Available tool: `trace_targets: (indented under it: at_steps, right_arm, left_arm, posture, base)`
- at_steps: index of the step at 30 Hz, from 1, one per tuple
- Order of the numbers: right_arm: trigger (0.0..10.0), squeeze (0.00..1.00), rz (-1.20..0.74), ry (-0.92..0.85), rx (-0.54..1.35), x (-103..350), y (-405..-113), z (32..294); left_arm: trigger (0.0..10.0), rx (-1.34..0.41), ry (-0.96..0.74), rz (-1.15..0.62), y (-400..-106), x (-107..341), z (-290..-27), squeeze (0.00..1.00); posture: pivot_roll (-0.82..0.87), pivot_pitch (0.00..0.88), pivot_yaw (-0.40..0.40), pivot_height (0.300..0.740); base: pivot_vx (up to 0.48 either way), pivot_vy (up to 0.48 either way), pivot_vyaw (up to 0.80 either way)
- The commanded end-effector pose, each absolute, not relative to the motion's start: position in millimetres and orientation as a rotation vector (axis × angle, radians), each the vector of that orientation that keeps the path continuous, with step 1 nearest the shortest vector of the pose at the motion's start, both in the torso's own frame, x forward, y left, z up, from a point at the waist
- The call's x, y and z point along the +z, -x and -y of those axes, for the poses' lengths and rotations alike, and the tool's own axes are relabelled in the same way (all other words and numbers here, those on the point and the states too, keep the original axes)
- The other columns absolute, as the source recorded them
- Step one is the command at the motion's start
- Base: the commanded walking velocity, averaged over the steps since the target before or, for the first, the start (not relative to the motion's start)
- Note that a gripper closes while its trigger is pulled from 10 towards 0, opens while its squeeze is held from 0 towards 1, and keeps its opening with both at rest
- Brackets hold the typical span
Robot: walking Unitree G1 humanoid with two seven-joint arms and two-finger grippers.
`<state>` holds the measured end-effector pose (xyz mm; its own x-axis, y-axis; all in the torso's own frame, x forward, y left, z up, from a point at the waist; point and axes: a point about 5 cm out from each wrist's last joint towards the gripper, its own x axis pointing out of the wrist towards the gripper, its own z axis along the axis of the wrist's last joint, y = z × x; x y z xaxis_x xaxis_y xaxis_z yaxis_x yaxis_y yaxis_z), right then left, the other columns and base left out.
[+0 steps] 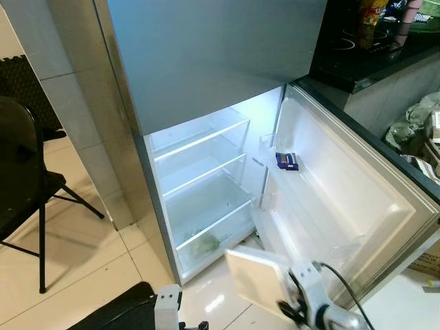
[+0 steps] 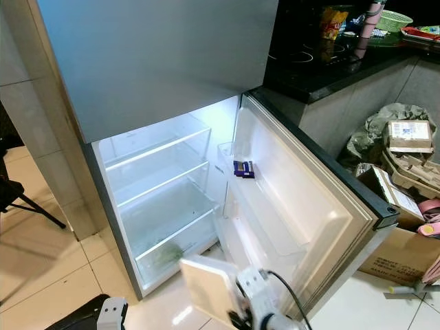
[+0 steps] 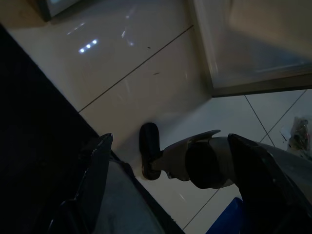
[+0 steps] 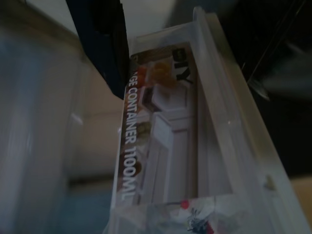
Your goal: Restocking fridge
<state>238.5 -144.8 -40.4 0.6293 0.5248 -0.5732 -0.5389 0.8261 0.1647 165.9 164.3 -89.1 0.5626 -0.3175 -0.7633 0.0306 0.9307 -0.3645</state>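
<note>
Fridge (image 1: 206,179) open, container (image 1: 258,278) in right gripper (image 1: 292,313)

A home kitchen. A silver fridge (image 1: 206,62) stands open on a glossy tiled floor (image 1: 89,254). At two o'clock, a dark counter (image 2: 330,69) holds a green basket (image 2: 393,20).

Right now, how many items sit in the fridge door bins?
1: a small dark blue carton in the upper bin of the open fridge door. The lower bins look bare, though their depths are partly hidden. The right tool holds a clear storage container.
</note>
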Motion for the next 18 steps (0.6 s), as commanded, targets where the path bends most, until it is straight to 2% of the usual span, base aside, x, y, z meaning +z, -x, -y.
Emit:
trace_targets:
  at_steps: [1,4,8,13,18]
  right_arm:
    - [10.0,0.00,-0.539,-0.036,0.605,-23.2,-256.7,144.4]
    - [10.0,0.00,-0.434,0.014,0.470,-2.5,-281.4,159.3]
    - [10.0,0.00,-0.381,0.031,0.311,10.8,-295.3,180.7]
    - [10.0,0.00,-0.375,0.074,0.181,18.5,-301.8,203.2]
    - [10.0,0.00,-0.392,0.137,0.135,20.0,-300.6,219.0]
  left_arm:
    - [10.0,-0.218,0.317,-0.971,-162.8,-90.4,-165.0,0.00]
    - [10.0,-0.230,0.320,-0.973,-162.2,-90.8,-162.1,0.00]
    - [10.0,-0.241,0.314,-0.979,-160.5,-91.5,-160.2,0.00]
    - [10.0,-0.242,0.317,-0.980,-159.7,-91.8,-160.0,0.00]
    - [10.0,-0.239,0.307,-0.986,-158.0,-92.5,-162.1,0.00]
  posture:
    - [-0.06,0.000,-0.051,0.740]
    - [-0.06,0.000,-0.056,0.740]
    - [-0.06,0.000,-0.059,0.740]
    - [-0.06,0.000,-0.060,0.740]
    - [-0.05,0.000,-0.059,0.740]
  base:
    - [0.000,0.000,0.00]
    - [0.000,0.000,0.00]
    - [0.000,0.000,0.00]
    - [0.000,0.000,0.00]
    - [0.000,0.000,0.00]
